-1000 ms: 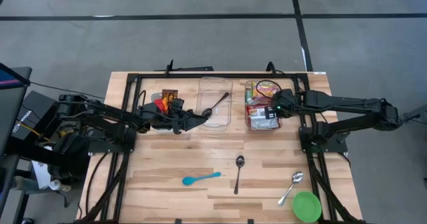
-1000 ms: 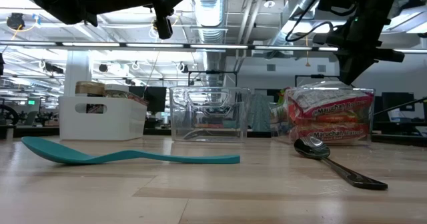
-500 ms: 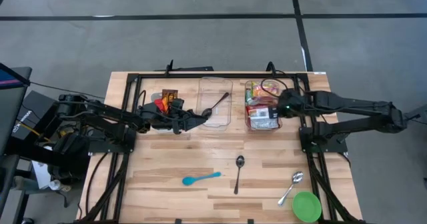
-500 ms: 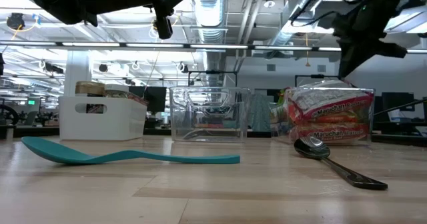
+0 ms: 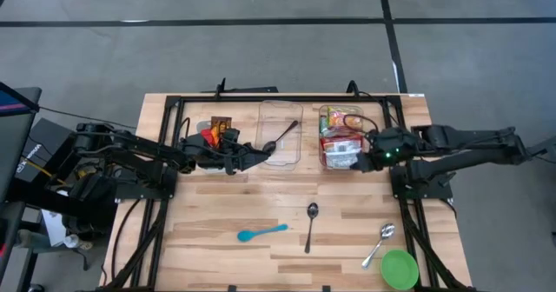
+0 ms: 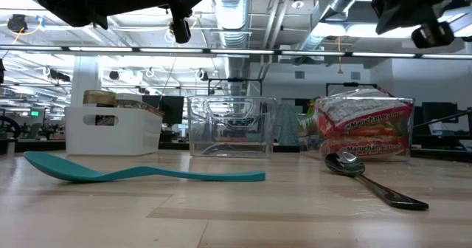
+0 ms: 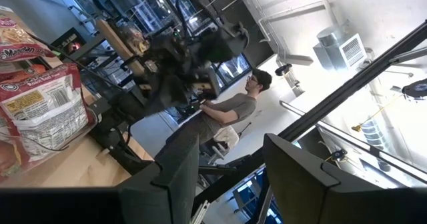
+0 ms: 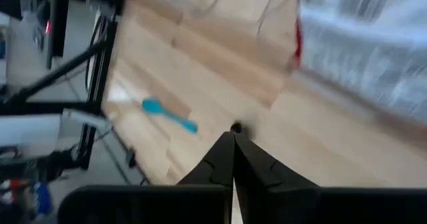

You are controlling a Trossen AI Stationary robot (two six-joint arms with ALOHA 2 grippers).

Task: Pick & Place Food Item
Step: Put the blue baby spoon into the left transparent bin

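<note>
The right pincer hangs with its fingers pressed together and empty, just beside the clear bin of noodle packets at the back right of the desk. The left pincer hovers with its fingers parted, holding nothing, at the near edge of the empty clear tray, where a dark spoon lies. A white bin of snacks sits behind the left arm. Nearer the front lie a teal spoon, a black spoon, a silver spoon and a green bowl.
</note>
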